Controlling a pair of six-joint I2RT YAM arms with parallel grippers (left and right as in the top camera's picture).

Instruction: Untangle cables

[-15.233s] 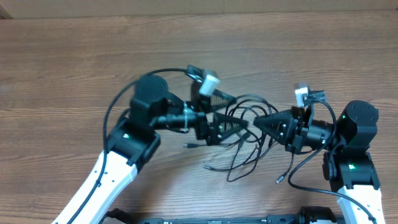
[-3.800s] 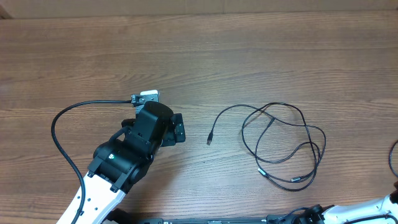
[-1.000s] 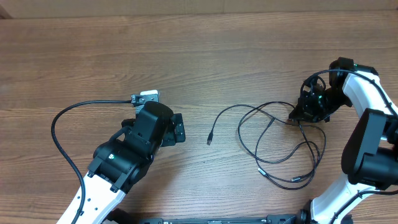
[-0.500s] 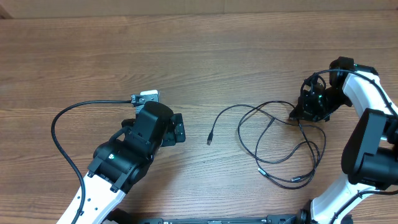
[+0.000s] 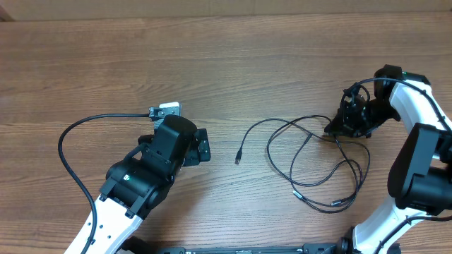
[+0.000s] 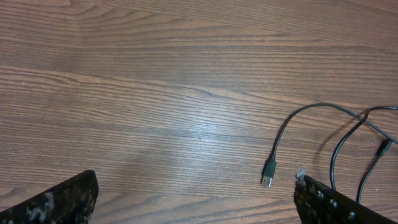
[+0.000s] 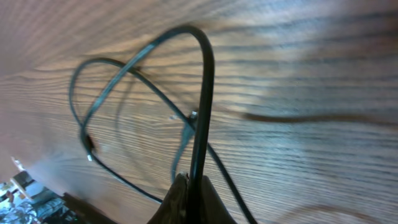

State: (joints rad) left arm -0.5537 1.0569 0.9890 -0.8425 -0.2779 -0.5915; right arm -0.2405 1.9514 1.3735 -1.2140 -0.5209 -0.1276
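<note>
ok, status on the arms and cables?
Left fingers open, clear of cables. Right fingers shut on one cable. Rest looped on table, nothing blocking.

Wood-grain table (image 5: 85, 63) is carrying thin black cables (image 5: 333, 204) lying in loose loops; one free plug (image 5: 238, 158) is lying just left of the loops.

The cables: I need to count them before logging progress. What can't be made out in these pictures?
- Overhead: the cables are too thin to tell which strand lies on top, or how many there are.
- Overhead: the right gripper hides its fingertips under its own body.
- Right wrist: the pinched strand is blurred near the lens.
- Left wrist: loops past the plug run off the right edge.
</note>
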